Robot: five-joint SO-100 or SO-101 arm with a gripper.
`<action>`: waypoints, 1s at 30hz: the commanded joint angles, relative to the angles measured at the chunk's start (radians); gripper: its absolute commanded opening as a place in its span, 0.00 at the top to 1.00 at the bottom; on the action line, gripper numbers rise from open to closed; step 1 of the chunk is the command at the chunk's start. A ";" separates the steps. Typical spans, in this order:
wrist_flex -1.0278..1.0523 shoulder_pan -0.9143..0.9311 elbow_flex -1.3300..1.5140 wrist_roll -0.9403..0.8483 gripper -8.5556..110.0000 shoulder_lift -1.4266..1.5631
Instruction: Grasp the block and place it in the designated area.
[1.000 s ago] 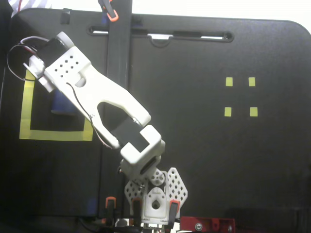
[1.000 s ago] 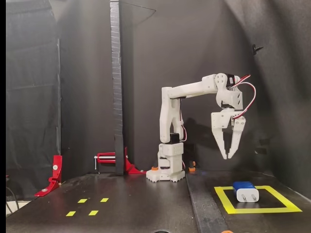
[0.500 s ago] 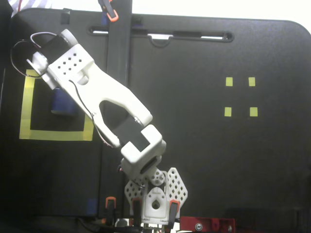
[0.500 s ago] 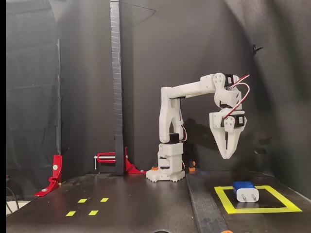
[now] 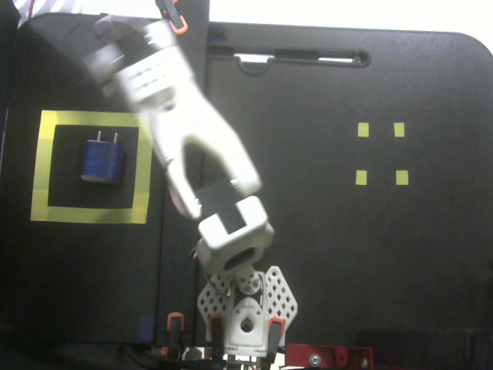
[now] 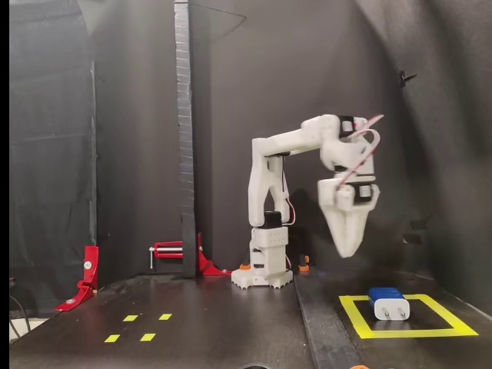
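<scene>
Layout of the workspace. The block [image 5: 102,160] [image 6: 387,303] lies inside the designated area [image 5: 88,216] [image 6: 407,333] — at the table's left in the top-down fixed view, at its right in the side-on fixed view. The gripper [image 6: 347,247] hangs above the table, apart from the block. Four small tape squares [image 5: 380,153] [image 6: 139,327] lie well apart on the opposite side, the arm's base [image 5: 245,312] [image 6: 263,270] between.

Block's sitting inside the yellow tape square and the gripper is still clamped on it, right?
Not quite. The block does lie inside the yellow tape square, but the gripper is not on it: the side-on fixed view shows it hanging in the air, up and to the left of the block.
</scene>
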 commanded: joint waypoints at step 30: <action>-0.391 0.456 0.439 -0.089 0.93 0.588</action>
